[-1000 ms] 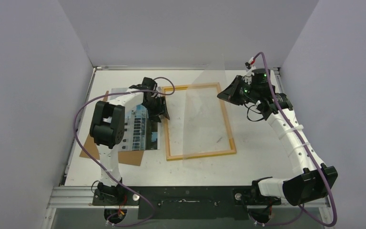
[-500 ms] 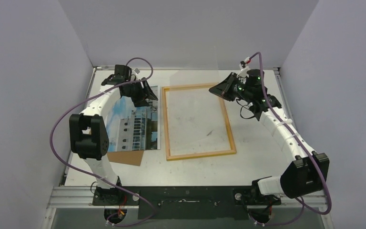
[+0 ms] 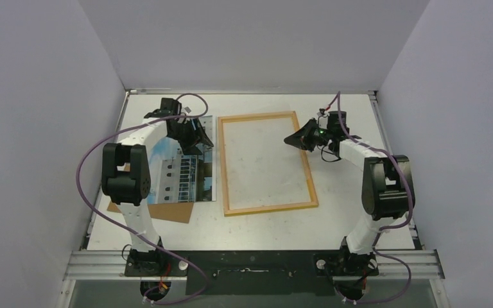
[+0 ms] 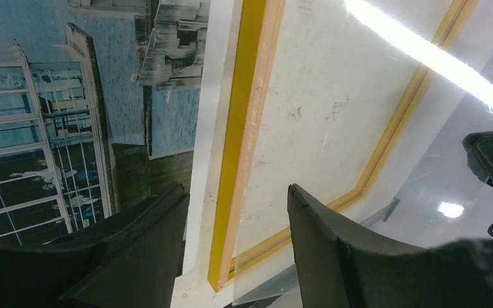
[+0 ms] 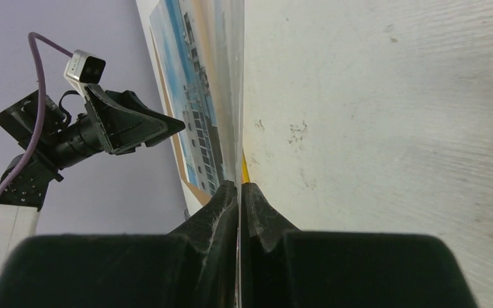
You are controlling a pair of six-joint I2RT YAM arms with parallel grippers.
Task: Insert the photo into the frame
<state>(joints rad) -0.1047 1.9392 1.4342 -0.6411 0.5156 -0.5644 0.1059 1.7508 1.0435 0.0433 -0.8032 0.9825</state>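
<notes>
White surface [image 3: 353, 218], lilac walls [image 3: 250, 45]. Frame [image 3: 269, 208] flat, long axis near-to-far. Left hand [image 4: 234, 190] apart; right hand [image 5: 239, 186] clamped on clear pane [image 5: 240, 128].

From above I saw a brown board [image 3: 170, 213] lying flat on the left of the white table [image 3: 359, 218], with only its near corner and left edge showing. A clear pane [image 5: 240, 96] appeared edge-on in the right wrist view as a thin bright line. A metal rail [image 3: 263, 262] ran along the table's near edge, and grey walls [image 3: 250, 38] closed three sides.
</notes>
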